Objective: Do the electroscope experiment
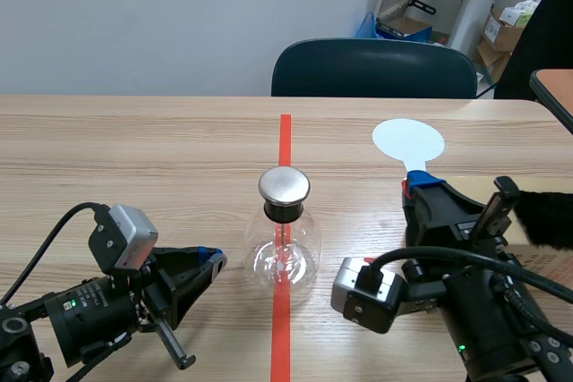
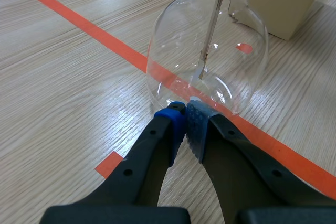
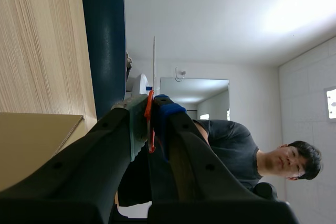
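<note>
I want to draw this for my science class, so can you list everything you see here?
Light wooden table: one, pale brown, under everything.
Orange-red tape line: one, down the table's middle.
Clear round glass flask with a silver metal cap: one, see-through, on the tape line.
Flat round disc with a handle: one, pale white-blue, in the right pincer.
Padded chair: one, dark blue, behind the table's far edge.
Plain box: one, beige, on the table to the right of the flask.
Person in a dark top: one, seen past the right pincer.
Left pincer: one, black with blue pads, shut on nothing, tips beside the flask.
Right pincer: one, black, shut on the disc's handle.
</note>
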### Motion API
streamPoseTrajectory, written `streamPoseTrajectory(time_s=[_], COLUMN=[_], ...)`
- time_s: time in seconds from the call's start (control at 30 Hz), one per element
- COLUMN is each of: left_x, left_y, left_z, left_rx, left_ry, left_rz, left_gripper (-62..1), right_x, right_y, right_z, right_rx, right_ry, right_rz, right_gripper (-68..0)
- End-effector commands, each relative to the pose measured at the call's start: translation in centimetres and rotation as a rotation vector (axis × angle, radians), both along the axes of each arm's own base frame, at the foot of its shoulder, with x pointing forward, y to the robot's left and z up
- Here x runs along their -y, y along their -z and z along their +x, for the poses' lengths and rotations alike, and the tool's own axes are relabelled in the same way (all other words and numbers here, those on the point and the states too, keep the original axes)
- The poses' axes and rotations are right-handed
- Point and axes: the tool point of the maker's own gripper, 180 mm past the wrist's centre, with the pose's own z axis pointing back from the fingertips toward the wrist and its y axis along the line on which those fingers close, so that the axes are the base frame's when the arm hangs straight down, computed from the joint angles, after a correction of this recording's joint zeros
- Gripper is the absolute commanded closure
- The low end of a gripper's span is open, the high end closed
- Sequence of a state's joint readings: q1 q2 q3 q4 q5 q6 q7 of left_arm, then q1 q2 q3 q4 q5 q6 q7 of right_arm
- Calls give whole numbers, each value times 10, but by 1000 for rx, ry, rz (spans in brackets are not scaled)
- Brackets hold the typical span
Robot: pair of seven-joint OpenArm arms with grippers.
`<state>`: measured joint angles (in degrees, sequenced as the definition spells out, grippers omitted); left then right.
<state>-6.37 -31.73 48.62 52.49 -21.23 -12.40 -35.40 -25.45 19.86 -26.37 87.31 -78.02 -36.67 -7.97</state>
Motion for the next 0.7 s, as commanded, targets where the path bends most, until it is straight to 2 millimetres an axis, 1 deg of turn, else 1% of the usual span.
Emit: streamPoseTrajectory(time_s=[0.0, 0.1, 0.2, 0.23, 0.27, 0.37, 0.43, 0.53, 0.67], left_x=[5, 5, 5, 5, 5, 4, 5, 8, 12], left_y=[-11, -11, -11, -11, -11, -12, -14, -22, -38], left_z=[4, 4, 4, 4, 4, 1, -4, -16, -33], left_rx=[25, 25, 25, 25, 25, 14, -3, -35, -60], left_ry=[-2, -2, -2, -2, -1, 20, 56, 128, 197], left_rz=[-36, -36, -35, -36, -35, -40, -53, -87, -132], left_gripper=[-40, -40, -41, -41, -43, -46, -47, -63, -63], right_x=[4, 4, 3, 6, 8, 26, 41, 64, 91], right_y=[-7, -11, -21, -26, -25, -24, -28, -38, -43], right_z=[4, 3, -1, -4, -6, -11, -13, -15, -22], right_rx=[33, 50, 102, 129, 125, 109, 106, 115, 108], right_ry=[3, 2, -17, -21, -23, -2, 28, 68, 80], right_rz=[-2, 10, 40, 45, 35, 16, 19, 26, 18], right_gripper=[-4, -4, -5, -5, -5, -6, -6, -6, -6])
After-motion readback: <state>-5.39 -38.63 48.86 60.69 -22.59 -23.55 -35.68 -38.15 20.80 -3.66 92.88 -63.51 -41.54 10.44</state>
